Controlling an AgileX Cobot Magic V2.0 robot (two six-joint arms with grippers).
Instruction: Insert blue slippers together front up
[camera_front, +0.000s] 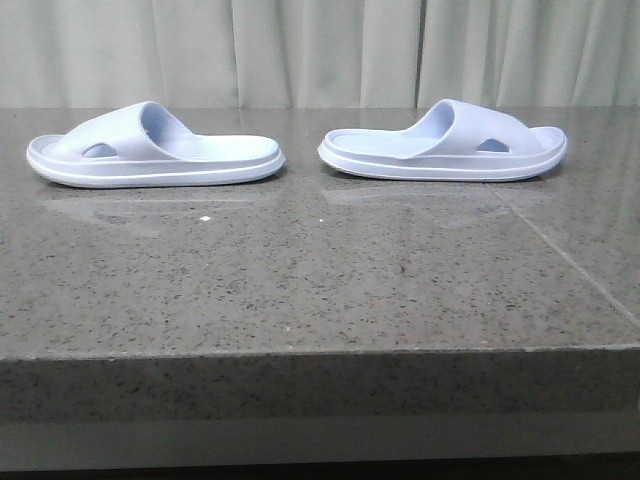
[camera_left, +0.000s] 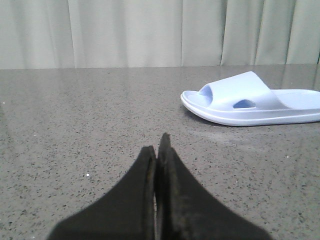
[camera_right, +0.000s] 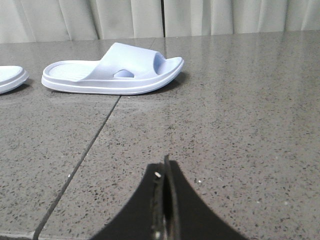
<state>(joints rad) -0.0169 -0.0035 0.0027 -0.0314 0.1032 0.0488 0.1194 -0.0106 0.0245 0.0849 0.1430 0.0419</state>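
Two pale blue slippers lie flat on the grey stone table, soles down, heels facing each other. The left slipper (camera_front: 155, 150) points its toe left; it also shows in the left wrist view (camera_left: 250, 99). The right slipper (camera_front: 445, 145) points its toe right; it also shows in the right wrist view (camera_right: 114, 71). Neither gripper shows in the front view. My left gripper (camera_left: 158, 145) is shut and empty, low over the table, well short of the left slipper. My right gripper (camera_right: 164, 167) is shut and empty, well short of the right slipper.
The stone table (camera_front: 320, 280) has a seam line running diagonally at the right (camera_front: 570, 262) and a front edge near the camera (camera_front: 320, 350). Pale curtains (camera_front: 320, 50) hang behind the table. A gap separates the two slippers.
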